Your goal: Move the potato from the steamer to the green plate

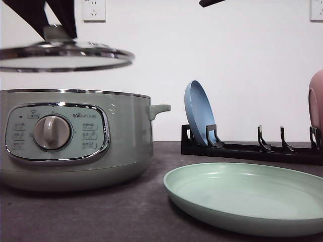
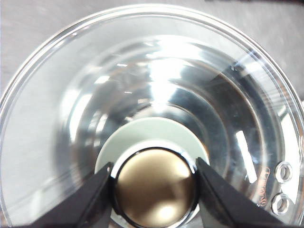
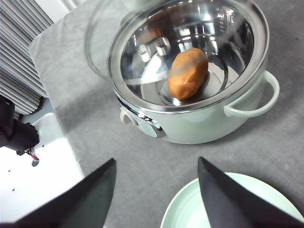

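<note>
The pale green steamer (image 1: 126,136) stands open at the left of the table. My left gripper (image 1: 58,30) holds its glass lid (image 1: 65,56) level a little above the rim; in the left wrist view that gripper (image 2: 154,187) is shut on the lid's chrome knob. Seen from the right wrist, the orange-brown potato (image 3: 188,72) lies on the steel rack inside the steamer (image 3: 199,128). My right gripper (image 3: 156,161) hangs open and holds nothing, high above the table between the steamer and the green plate (image 3: 190,213). The green plate (image 1: 247,194) lies flat at the front right.
A black dish rack (image 1: 252,148) behind the green plate holds an upright blue plate (image 1: 199,113) and a pink plate (image 1: 317,101) at the right edge. The steamer's side handle (image 1: 160,108) points toward the rack. Black hardware (image 3: 16,130) sits past the table's edge.
</note>
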Motion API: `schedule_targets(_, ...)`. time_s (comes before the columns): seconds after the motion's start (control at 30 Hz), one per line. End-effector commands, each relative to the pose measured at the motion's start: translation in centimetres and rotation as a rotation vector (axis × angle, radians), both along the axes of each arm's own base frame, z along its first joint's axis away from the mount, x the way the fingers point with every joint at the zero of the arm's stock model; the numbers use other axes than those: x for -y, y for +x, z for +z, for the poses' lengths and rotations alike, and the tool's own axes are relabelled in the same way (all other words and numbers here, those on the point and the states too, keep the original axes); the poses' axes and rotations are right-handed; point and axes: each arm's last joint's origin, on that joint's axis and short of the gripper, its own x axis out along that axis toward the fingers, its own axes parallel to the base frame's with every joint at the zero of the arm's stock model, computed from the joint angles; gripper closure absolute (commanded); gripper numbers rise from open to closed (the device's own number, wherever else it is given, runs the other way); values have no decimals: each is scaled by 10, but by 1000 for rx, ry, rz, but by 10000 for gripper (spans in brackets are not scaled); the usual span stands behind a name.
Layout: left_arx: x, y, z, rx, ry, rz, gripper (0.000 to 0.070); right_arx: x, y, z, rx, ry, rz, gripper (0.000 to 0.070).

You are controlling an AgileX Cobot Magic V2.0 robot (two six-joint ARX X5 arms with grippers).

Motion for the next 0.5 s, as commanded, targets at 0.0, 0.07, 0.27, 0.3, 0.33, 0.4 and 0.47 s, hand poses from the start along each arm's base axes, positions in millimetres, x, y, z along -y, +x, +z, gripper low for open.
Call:
schedule_targets(0.0, -6, -8, 18, 78, -12, 36, 698, -3, 1, 5, 25, 4, 14, 361)
schedule_targets(0.07, -15, -16, 25, 106, 7, 74, 698, -3, 1, 5, 24, 3, 14, 361)
schedule_targets(0.27, -44, -36, 40, 153, 50, 200, 698, -3, 1, 4, 22, 3, 13, 361)
schedule_targets(0.3, -49, -38, 41, 155, 57, 223, 698, -3, 1, 4, 22, 4, 12, 361)
schedule_targets(0.33, -54, -41, 42, 155, 63, 244, 698, -3, 1, 4, 21, 4, 12, 361)
schedule_targets(0.4, -63, -44, 44, 155, 67, 283, 698, -3, 1, 4, 20, 4, 11, 361)
schedule_targets(0.47, -71, -47, 45, 153, 70, 317, 698, -3, 1, 4, 20, 4, 11, 361)
